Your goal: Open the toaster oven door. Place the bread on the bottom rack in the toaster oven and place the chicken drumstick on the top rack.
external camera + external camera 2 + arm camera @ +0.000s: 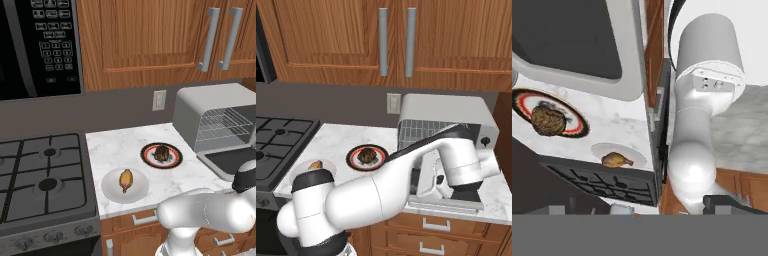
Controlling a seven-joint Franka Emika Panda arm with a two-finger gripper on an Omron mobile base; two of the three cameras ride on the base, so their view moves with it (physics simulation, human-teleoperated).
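- Bread (548,120) sits on its red-rimmed plate (577,131), off to one side of my pincer (442,186), which hovers over the lowered toaster oven door (567,37).
- Jaws are spread wide — nothing held, so I must reach across.

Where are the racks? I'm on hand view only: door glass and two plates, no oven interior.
Observer: Inside the oven. Left base view shows the top rack and bottom rack, both bare.
Operator: Is the door fully down?
Observer: Yes, the door lies roughly level in front of the opening.
Operator: Where's the hand?
Observer: In the right base view the gripper is over the door, open, holding nothing.
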